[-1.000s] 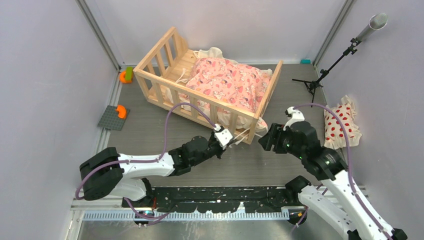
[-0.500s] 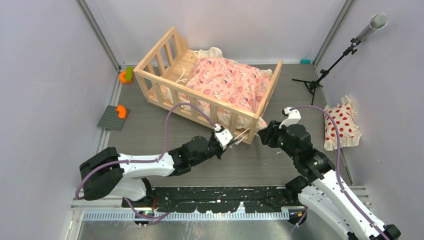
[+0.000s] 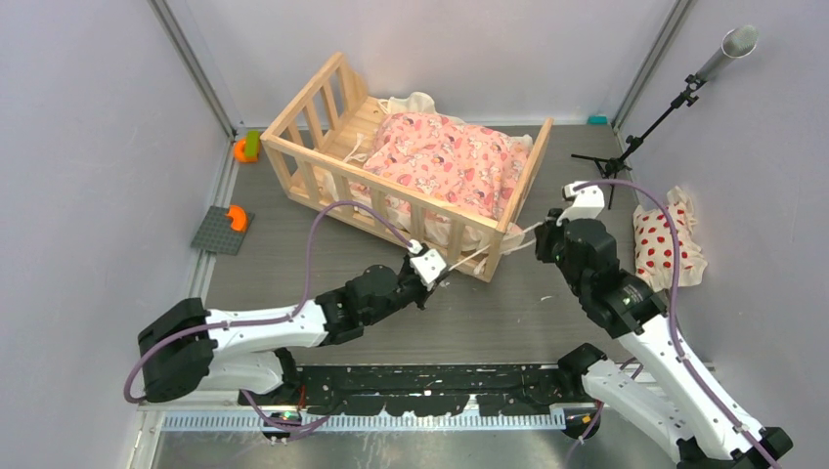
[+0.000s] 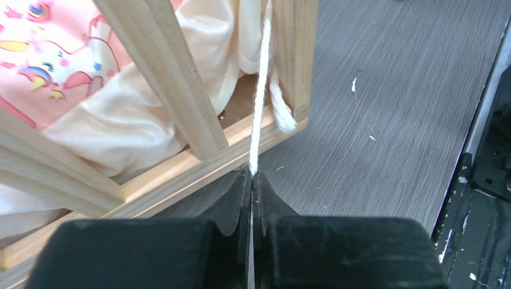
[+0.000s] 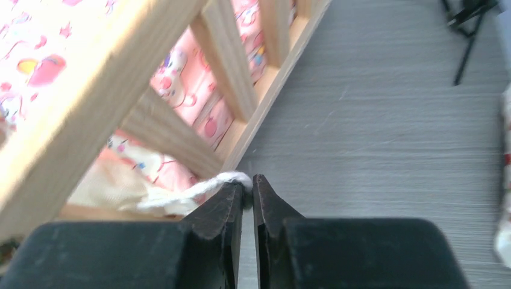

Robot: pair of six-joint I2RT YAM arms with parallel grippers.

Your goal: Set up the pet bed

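Pet bed: there it is, upper centre of the overhead view. The pet bed [image 3: 391, 187] stands slantwise on the grey table [image 3: 547, 313], its lower right corner pointing down between the two grippers.
Inside it: the pink cushion [image 3: 445, 161] fills the right-hand part, cream fabric bunched at its edges. Bare planks show at the upper left end.
Left gripper: the left gripper [image 3: 442, 275] sits just below the bed's near rail, jaws pressed tight together on a cream tie [image 4: 260, 108]. In the wrist view the cord runs straight up from the tips, right beside the corner post.
Right gripper: the right gripper [image 3: 541, 230] is just right of that same corner. Its fingers are nearly touching and nip the end of the other cream tie [image 5: 199, 189], which leads back between the slats toward the cushion.
Right edge: a spotted pillow [image 3: 665, 244] lies by the wall, well apart from the bed, with a microphone stand [image 3: 640, 137] above it.
Left edge: orange toys [image 3: 244, 149] and a grey plate [image 3: 223, 230], apart from both arms.
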